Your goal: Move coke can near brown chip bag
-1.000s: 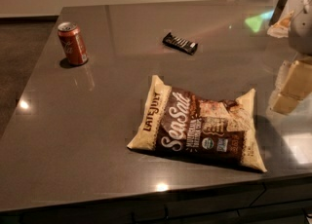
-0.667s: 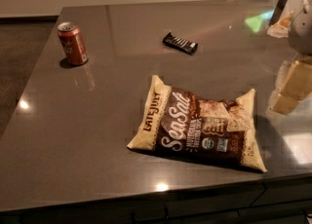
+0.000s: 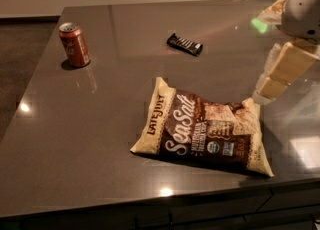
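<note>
**A:** Camera view, notes on the grey counter (image 3: 100, 139). The can (image 3: 74, 45) stood upright at about 10 o'clock, close to the counter's left edge. The chip bag (image 3: 202, 129) lay flat toward 5 o'clock, well apart from the can.

**B:** And the gripper?

**A:** The gripper (image 3: 267, 88) hung at 3 o'clock, above the counter just past the bag's right end. It was not holding the can. It was spread wide open.

**B:** Anything else out there?

**A:** A black snack bar (image 3: 184, 44) lay near 12 o'clock, between the gripper's side and the can's.

**B:** What could have gone wrong from that point?

**A:** My judgement only. The reach to the can ran across most of the counter, so a low sweep might have dragged the bag or knocked the bar. The can was narrow and the surface glossy. An off-centre approach could have tipped it or slid it over the left edge. Setting it down on the bag's puffed rim rather than beside it would likely have left it leaning.
</note>
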`<state>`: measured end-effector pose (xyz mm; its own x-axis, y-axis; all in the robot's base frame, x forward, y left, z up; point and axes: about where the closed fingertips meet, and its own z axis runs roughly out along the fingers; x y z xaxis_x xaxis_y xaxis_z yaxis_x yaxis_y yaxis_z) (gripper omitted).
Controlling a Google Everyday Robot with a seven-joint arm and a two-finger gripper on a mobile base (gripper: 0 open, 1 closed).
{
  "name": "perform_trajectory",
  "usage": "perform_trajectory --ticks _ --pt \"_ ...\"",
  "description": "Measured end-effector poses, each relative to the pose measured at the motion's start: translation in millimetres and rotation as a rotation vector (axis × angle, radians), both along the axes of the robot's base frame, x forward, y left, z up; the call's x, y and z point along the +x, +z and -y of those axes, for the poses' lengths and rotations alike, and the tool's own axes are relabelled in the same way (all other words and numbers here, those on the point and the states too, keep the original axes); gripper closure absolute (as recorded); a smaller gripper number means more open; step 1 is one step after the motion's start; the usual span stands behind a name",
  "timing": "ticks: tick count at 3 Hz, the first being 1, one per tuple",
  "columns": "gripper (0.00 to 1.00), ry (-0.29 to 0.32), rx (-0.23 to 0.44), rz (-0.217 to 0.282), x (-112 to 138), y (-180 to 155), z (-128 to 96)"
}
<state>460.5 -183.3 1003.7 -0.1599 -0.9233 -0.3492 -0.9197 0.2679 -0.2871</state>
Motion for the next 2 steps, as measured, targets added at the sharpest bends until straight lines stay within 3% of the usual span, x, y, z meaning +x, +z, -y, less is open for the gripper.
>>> perform_trajectory --ticks 2 --pt "0.00 0.087 0.185 0.098 47.7 16.3 -90.3"
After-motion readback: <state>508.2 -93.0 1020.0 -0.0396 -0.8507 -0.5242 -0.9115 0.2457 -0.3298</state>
